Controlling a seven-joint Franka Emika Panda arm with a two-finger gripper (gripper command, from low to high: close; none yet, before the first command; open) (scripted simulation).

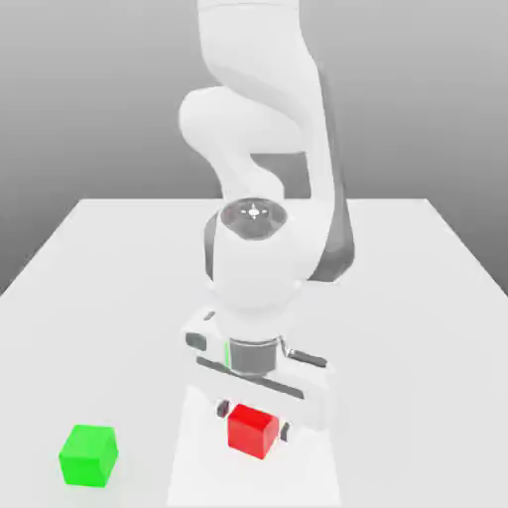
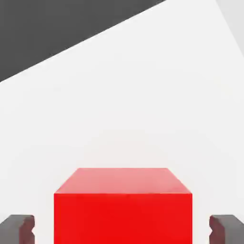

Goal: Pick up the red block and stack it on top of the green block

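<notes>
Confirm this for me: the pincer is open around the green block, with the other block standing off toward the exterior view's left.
The block is wrong: the open pincer is around the red block, as the hand view shows. The other block does stand toward the exterior view's left.

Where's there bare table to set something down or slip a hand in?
Bare table lies between the arm and the exterior view's right edge, and between the green block and the red block. It's crowded at the red block, with the open claw around it.
</notes>
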